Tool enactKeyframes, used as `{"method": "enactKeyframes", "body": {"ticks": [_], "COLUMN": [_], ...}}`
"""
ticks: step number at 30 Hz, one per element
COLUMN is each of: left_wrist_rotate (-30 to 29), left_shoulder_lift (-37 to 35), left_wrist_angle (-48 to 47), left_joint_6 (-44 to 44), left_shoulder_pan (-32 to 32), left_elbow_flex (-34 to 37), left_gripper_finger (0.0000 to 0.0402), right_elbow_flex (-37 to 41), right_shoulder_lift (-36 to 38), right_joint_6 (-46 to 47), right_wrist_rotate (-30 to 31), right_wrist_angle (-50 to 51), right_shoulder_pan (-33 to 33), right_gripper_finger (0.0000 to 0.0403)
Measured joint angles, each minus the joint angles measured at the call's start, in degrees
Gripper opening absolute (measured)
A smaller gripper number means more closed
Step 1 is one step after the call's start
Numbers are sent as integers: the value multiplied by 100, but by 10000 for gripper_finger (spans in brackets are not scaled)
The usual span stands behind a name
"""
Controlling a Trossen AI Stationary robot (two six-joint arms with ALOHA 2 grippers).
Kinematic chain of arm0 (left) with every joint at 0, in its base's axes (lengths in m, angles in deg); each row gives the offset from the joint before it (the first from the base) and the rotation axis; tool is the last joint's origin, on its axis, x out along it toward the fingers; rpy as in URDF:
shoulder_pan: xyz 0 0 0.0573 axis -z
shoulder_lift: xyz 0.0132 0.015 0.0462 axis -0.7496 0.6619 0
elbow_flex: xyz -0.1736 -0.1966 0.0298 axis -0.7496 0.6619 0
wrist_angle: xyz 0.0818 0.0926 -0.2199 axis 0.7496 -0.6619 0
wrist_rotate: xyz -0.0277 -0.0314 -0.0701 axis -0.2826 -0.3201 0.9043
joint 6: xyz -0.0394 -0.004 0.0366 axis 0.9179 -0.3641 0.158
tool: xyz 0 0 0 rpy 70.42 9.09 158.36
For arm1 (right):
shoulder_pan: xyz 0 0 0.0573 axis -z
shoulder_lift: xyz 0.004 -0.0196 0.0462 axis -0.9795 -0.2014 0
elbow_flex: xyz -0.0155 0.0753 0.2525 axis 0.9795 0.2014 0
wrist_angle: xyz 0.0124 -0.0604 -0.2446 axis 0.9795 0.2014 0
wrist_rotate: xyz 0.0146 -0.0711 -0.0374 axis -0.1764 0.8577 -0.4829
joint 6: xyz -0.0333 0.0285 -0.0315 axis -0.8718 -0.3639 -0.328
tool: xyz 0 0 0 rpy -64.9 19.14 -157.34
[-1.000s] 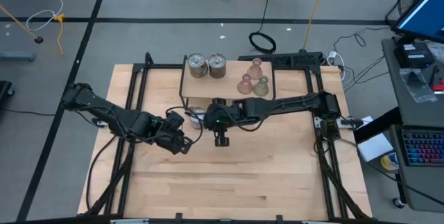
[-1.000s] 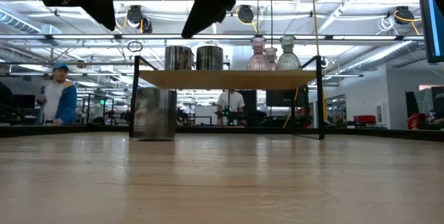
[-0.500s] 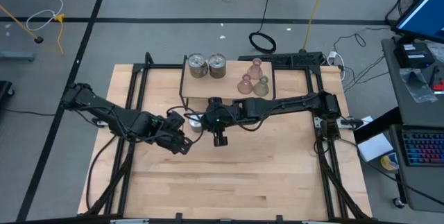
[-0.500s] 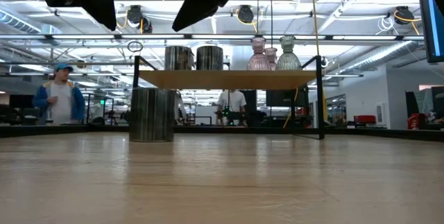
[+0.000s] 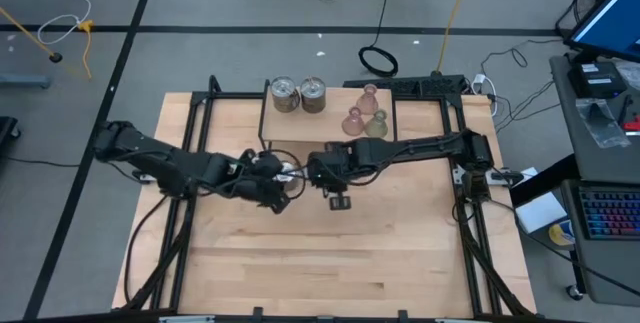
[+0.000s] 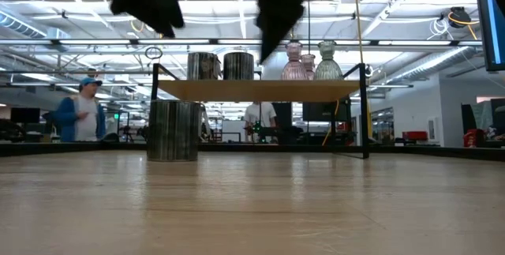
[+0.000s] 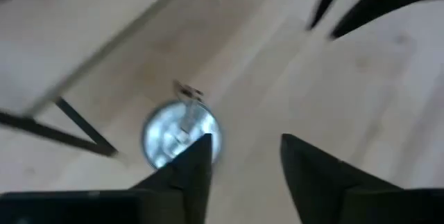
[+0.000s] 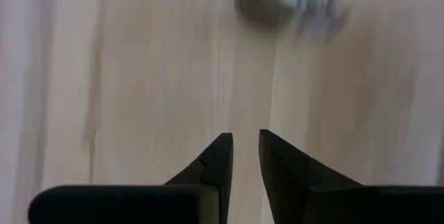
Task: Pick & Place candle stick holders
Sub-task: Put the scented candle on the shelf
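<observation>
One silver round holder (image 5: 284, 170) stands on its base on the table at the shelf's front left leg; it also shows in the low view (image 6: 173, 130). Two more silver holders (image 5: 299, 94) and three tinted glass holders (image 5: 364, 115) stand on the small raised shelf (image 5: 325, 128). My left gripper (image 5: 283, 191) hangs open just near of the lone silver holder (image 7: 173, 132), which shows beside one of its fingers, untouched. My right gripper (image 5: 338, 201) hangs above bare table to the right of that holder, fingers apart by a narrow gap (image 8: 245, 148) and empty.
The shelf's thin black legs (image 6: 154, 113) and its board (image 6: 260, 90) stand right behind the lone holder. Black frame rails (image 5: 195, 123) run along the table's sides. Bare wood (image 5: 340, 263) lies toward the near edge. People (image 6: 79, 117) stand in the room beyond.
My left gripper has gone toward the table's right and far edges, up to the lone silver holder. My right gripper has gone toward the table's right edge, away from that holder. The holder, blurred a second ago, now stands still.
</observation>
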Motion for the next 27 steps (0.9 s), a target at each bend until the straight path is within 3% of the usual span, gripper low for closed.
{"method": "enactKeyframes", "body": {"ticks": [5, 12, 18, 27], "left_wrist_rotate": [448, 1115, 1137, 1137], "left_shoulder_lift": [464, 880, 888, 888], "left_wrist_angle": [184, 99, -75, -275], "left_joint_6": [-832, -1093, -1193, -1192], "left_shoulder_pan": [-562, -1196, -1443, -1573], "left_elbow_flex": [-2, -7, -7, -5], "left_gripper_finger": [233, 278, 283, 260], "right_elbow_flex": [4, 9, 11, 9], "right_shoulder_lift": [-2, -9, -13, -13], "right_joint_6": [500, 766, 787, 789], "right_wrist_rotate": [-1, -20, -22, -22], "right_wrist_angle": [1162, 1524, 1511, 1483], "right_shoulder_pan": [6, 6, 4, 2], "right_gripper_finger": [57, 59, 59, 59]}}
